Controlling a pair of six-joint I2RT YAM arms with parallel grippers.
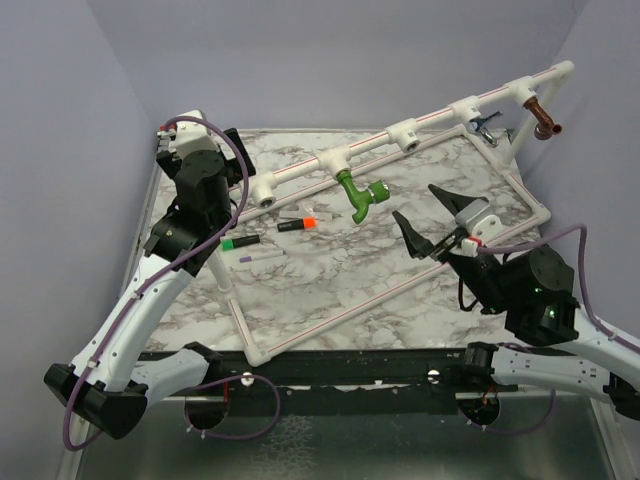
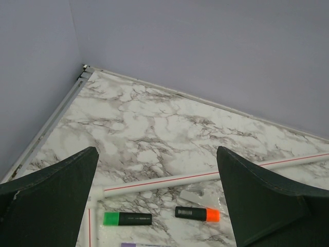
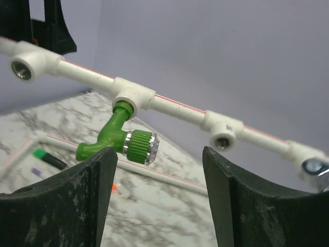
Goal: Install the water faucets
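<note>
the green faucet (image 1: 358,192) sits just right of centre in the top view. its stem is seated in a white tee fitting (image 1: 335,158) on the raised white pipe rail (image 1: 440,118), which climbs from middle left to upper right. the faucet hangs below the rail. in the right wrist view the green faucet (image 3: 115,136) is at centre left, its threaded stem going up into the tee fitting (image 3: 132,95), its ribbed knob facing the camera and its spout angled down to the left.

the chrome faucet (image 1: 485,122) and the copper-brown faucet (image 1: 543,120) hang from tees further up the same rail, at the upper right of the top view. the tee between the green and chrome ones shows an open socket, as does the tee at the rail's lower left end.

the right tool (image 1: 420,208) is right of centre, near the green faucet but apart from it. its jaws are spread partway with nothing between them. in its own wrist view the right tool (image 3: 159,152) frames the faucet beyond the gap.

the left tool (image 2: 154,152) is spread wide and empty above the marble counter (image 2: 154,118). a green-capped marker (image 2: 127,219) and an orange-capped marker (image 2: 197,213) lie at the bottom of that view, just below a white pipe (image 2: 169,180) of the frame on the counter.
</note>
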